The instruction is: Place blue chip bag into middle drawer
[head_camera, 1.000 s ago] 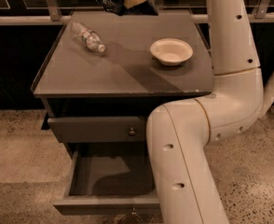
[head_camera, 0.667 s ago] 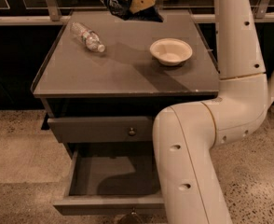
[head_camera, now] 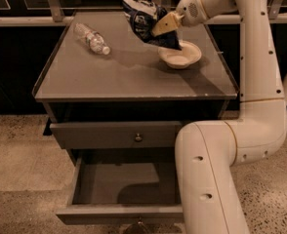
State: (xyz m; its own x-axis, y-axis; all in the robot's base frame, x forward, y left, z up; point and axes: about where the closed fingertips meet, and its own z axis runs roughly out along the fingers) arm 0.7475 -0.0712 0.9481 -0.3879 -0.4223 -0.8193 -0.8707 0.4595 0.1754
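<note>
- My two tan fingers [head_camera: 165, 22] are closed on the crumpled foil of the one blue chip bag [head_camera: 142, 17], pinching it at its right side.
- My gripper [head_camera: 156, 29] is up in the air over the back right part of the grey cabinet top [head_camera: 129, 79], just left of and above the bowl.
- The bag hangs clear of the surface. Its lower corner dips in front of the far rim of the single white bowl [head_camera: 181, 58], and I cannot tell whether it touches.
- One clear plastic water bottle [head_camera: 92, 38] lies on its side toward the back left of the top, well apart from the bag and bowl.
- I count two drawers below. The upper drawer [head_camera: 97, 134] is pushed in and carries one small brass knob [head_camera: 138, 137].
- The middle drawer [head_camera: 116, 184] is pulled out wide, and its grey floor is in view.
- My white arm [head_camera: 258, 62] rises on the right side, and its big lower link [head_camera: 207, 179] covers the right end of both drawers.
</note>
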